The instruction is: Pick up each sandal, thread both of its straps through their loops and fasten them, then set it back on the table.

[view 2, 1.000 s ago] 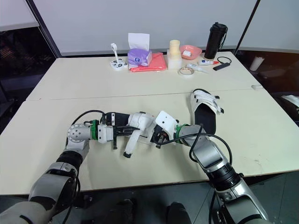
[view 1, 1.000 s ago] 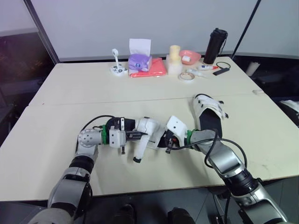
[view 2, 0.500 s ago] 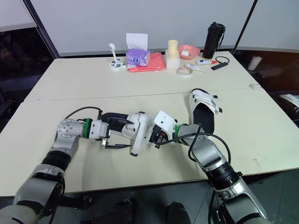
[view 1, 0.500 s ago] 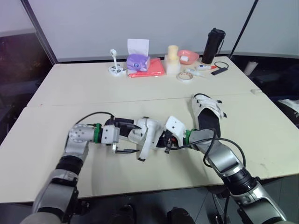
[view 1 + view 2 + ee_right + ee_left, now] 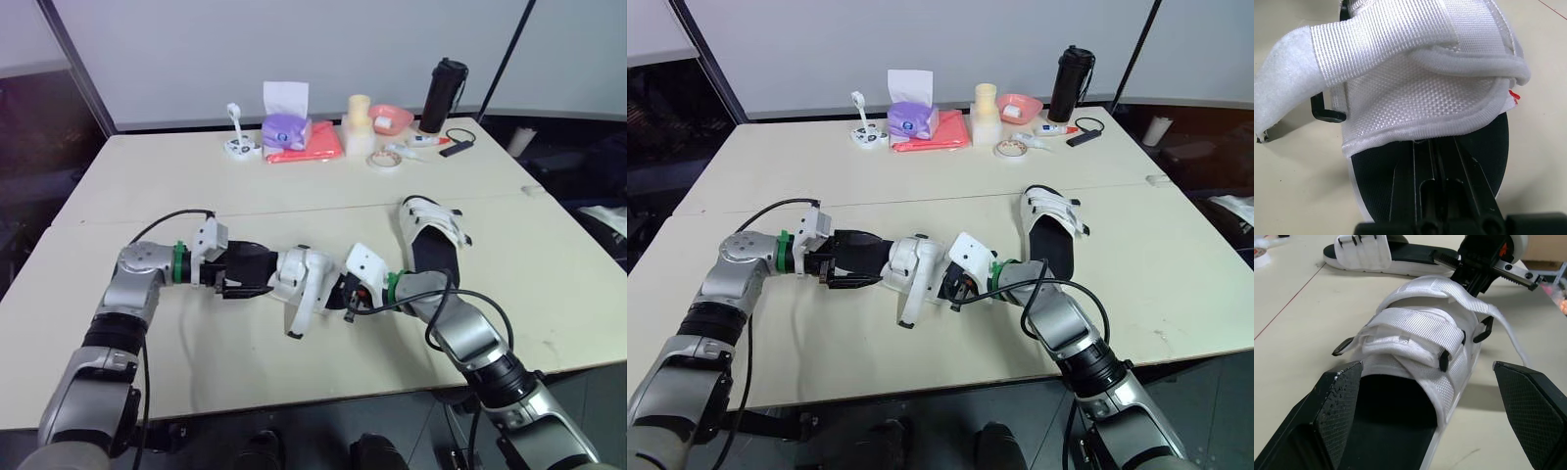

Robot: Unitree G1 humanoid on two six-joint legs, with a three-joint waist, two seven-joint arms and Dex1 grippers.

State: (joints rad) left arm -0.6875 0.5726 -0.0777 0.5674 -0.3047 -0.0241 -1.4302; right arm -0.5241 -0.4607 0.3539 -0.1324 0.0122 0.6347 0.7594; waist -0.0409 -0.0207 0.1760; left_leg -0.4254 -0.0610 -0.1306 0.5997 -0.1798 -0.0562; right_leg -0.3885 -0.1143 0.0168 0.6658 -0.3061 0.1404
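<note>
The left fingers (image 5: 1337,413) stand spread wide, one on either side of the heel end of the near sandal (image 5: 299,279), without clamping it. The right fingers (image 5: 1425,196) are pressed together at that sandal's toe end and reach into its toe opening, though the white upper partly hides the contact. The sandal rests on the counter (image 5: 147,196) between the two arms, one strap (image 5: 298,315) trailing loose toward the near edge. A second sandal (image 5: 431,235) lies flat on the counter just beyond the right arm.

Your beige surface (image 5: 823,176) carries a strapped sandal (image 5: 911,279) front-centre, a second sandal (image 5: 1050,230) right of it, tissue box (image 5: 911,116) and black bottle (image 5: 1066,83) far back
</note>
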